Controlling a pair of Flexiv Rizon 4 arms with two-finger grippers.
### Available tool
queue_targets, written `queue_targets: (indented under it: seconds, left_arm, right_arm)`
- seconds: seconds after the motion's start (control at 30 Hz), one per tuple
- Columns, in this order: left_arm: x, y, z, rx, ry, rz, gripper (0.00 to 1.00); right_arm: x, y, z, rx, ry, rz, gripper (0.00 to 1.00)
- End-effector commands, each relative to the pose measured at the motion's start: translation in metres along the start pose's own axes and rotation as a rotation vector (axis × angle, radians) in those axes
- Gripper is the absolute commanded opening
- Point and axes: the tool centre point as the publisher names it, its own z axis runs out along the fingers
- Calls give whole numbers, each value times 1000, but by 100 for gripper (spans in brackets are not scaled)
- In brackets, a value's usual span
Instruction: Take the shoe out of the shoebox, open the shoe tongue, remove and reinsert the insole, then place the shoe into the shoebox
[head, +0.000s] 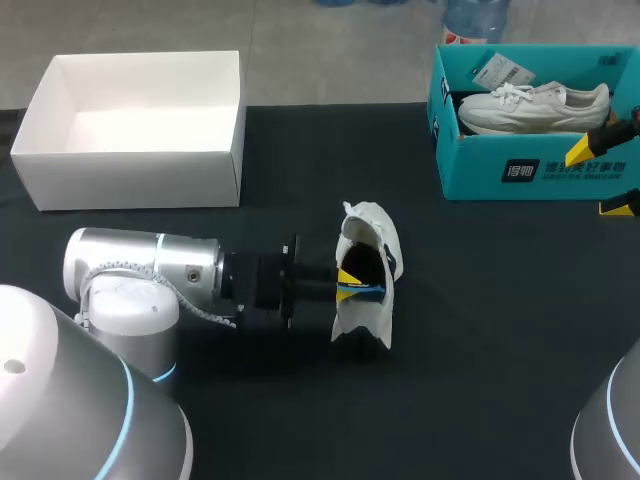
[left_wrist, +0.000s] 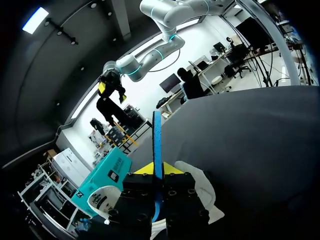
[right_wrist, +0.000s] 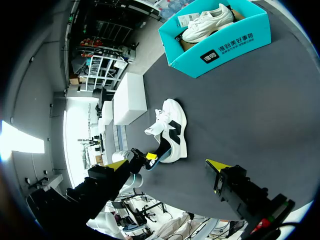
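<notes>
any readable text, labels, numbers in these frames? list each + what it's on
On the teal shoebox, long side: a dark logo block and a row of dark characters, too small to quote reliably.
On the hang tag lying on the boxed shoe: print too small to read.
On the white box and the shoe on the table: no text visible.
No legible numbers.

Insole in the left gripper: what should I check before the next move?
1. Grip: left gripper shut on the blue insole: ok.
2. Insole fully clear of the shoe: cannot tell; the grip sits at the shoe's opening.
3. Shoe out of the box, resting on the table: ok.
4. Other arm: right gripper open, apart from the shoe: ok.
5. Room in the teal shoebox beside the second shoe: cannot tell.
</notes>
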Motion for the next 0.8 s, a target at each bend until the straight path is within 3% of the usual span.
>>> queue_targets:
  seconds: [0.03, 0.67, 0.8]
  left_arm:
    - [-2, 7, 6, -16, -4, -5, 0]
    - [-15, 30, 20, -78, -48, 0, 0]
    - [-15, 24, 12, -75, -47, 3, 49]
  right_arm:
    - [0, 0, 1, 0, -1, 1, 100]
    - [0, 0, 1, 0, -1, 1, 100]
    - [0, 0, 1, 0, -1, 1, 100]
